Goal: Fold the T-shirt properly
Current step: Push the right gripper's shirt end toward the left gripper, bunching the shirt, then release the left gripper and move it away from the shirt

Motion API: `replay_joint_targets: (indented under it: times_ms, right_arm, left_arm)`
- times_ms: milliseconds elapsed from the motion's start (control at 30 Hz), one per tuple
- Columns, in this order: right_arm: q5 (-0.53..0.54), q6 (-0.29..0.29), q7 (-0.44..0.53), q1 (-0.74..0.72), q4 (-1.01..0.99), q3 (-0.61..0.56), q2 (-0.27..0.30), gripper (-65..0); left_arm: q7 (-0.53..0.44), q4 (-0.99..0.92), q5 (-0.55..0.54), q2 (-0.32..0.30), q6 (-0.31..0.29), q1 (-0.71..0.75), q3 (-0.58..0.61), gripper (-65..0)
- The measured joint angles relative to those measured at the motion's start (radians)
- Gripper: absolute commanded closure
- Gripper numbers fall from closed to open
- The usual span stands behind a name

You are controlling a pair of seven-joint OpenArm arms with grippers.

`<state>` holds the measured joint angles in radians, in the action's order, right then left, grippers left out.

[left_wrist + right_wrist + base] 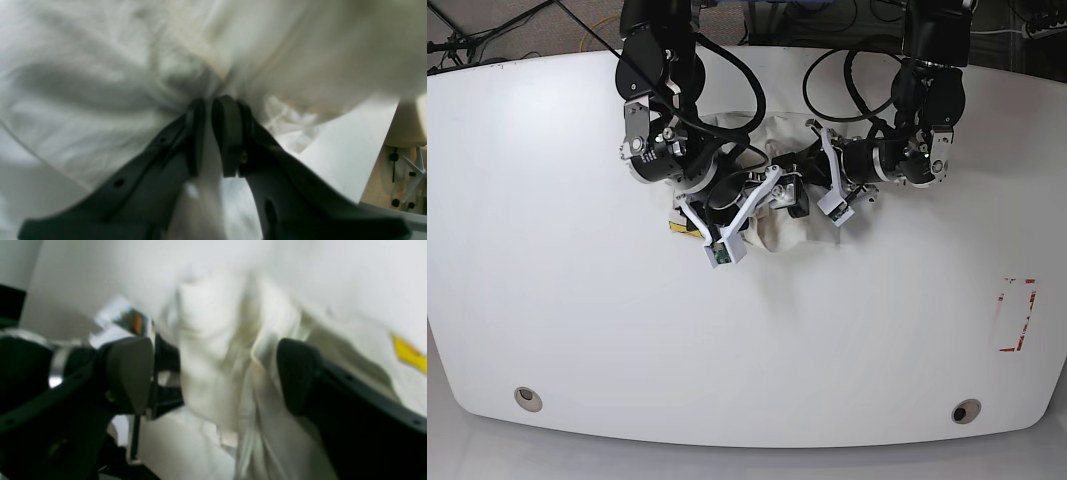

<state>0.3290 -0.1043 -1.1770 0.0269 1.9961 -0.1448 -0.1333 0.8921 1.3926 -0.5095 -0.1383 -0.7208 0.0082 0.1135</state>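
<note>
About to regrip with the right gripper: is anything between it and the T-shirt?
Nothing visible. In the right wrist view the right gripper is open with bunched T-shirt cloth directly between its jaws. The left gripper is shut on the T-shirt close by, so the two arms crowd together over the bundle.

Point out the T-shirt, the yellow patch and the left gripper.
T-shirt (100,83): left wrist view, wrinkled cloth left of the pinch.
Yellow patch (408,353): right wrist view, its middle.
Left gripper (210,110): left wrist view, between the fingertips, closed on the cloth.

A lab: white table (547,300), loose cables (827,20), red tape marks (1015,315).
</note>
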Motion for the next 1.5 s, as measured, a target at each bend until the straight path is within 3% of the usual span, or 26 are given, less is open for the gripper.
replay_joint_targets:
  times_ms: [200, 433, 600, 833, 1133, 1333, 1500]
  right_arm:
    - [-0.002, -0.005, -0.005, -0.005, 0.0, 0.002, 0.002, -56.9]
    - [-0.003, -0.008, 0.01, -0.011, 0.008, 0.002, 0.012, -56.9]
    - [-0.004, -0.008, 0.068, -0.013, 0.008, 0.001, 0.011, -56.9]
    - [-0.003, -0.011, 0.078, -0.055, 0.008, 0.001, 0.066, -56.9]
    - [-0.007, -0.012, 0.081, -0.041, 0.008, 0.0, 0.131, -56.9]
    - [0.07, -0.102, 0.078, 0.009, 0.012, -0.008, 0.145, -56.8]
    - [0.084, -0.138, 0.086, 0.005, 0.013, -0.065, 0.167, -56.8]
  left_arm:
    - [0.008, 0.0, 0.01, 0.019, 0.0, -0.003, -0.004, -9.6]
    - [0.016, -0.001, -0.001, 0.027, -0.003, -0.011, -0.004, -20.1]
    - [0.063, -0.009, -0.035, 0.054, -0.006, -0.022, -0.039, -23.5]
    - [0.117, -0.03, -0.163, 0.051, -0.006, -0.024, -0.122, -23.5]
    - [0.178, -0.042, -0.377, -0.041, 0.025, -0.052, -0.132, -23.5]
    - [0.181, -0.042, -0.525, -0.074, 0.026, -0.068, -0.131, -23.5]
    - [0.179, -0.038, -0.589, -0.098, 0.026, -0.07, -0.13, -23.5]
